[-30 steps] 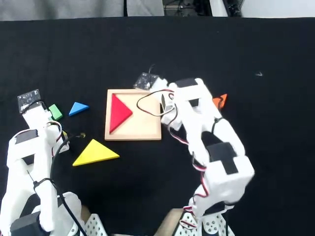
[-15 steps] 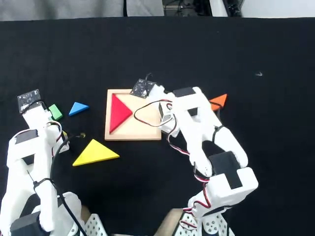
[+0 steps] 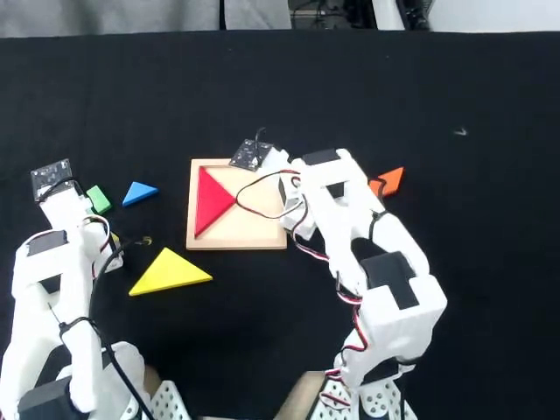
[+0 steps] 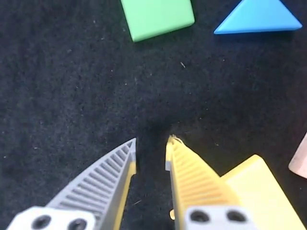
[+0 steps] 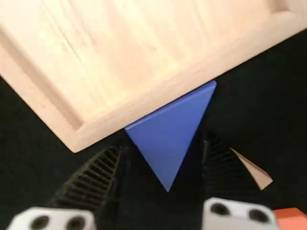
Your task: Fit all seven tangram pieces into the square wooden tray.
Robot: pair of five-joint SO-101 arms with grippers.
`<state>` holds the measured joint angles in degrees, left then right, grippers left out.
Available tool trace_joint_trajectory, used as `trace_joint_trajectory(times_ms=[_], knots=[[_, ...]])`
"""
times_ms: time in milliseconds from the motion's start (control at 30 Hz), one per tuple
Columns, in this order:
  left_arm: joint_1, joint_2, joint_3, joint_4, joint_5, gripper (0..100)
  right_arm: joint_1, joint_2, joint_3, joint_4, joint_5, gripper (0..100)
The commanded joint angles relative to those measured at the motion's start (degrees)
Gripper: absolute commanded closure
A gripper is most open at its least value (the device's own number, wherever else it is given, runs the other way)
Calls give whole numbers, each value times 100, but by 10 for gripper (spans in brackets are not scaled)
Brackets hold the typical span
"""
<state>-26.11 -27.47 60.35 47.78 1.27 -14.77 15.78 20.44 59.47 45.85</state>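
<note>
Black cloth covers the desk [image 3: 455,105]. On it, the right arm [image 3: 350,219] holds its jaws apart, straddling the tip of the dark blue triangle [image 5: 172,129]. This piece lies flat, with one edge against the outside of the tray [image 5: 158,98] rim, on its right. We advise gripping nearer the wide base, since smooth tapered sides may squirt free. Lift clear of the raised, grained wooden rim. The left arm [image 3: 52,262] jaws, slightly apart, hold nothing.

L hand [image 4: 152,143] barely parted — R hand [image 5: 162,147] wide.
</note>
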Motion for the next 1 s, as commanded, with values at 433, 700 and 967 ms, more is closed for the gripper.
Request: trace_joint_trajectory(times_ms=[433, 700, 967], knots=[[-31, -158, -22, -88, 62, 884, -273, -734, -497, 800, -633, 779], [-31, -149, -22, -88, 62, 883, -396, -576, -505, 448, -1547, 779], [-31, -149, -22, -88, 62, 883, -413, 215, -611, 70, -1574, 779]])
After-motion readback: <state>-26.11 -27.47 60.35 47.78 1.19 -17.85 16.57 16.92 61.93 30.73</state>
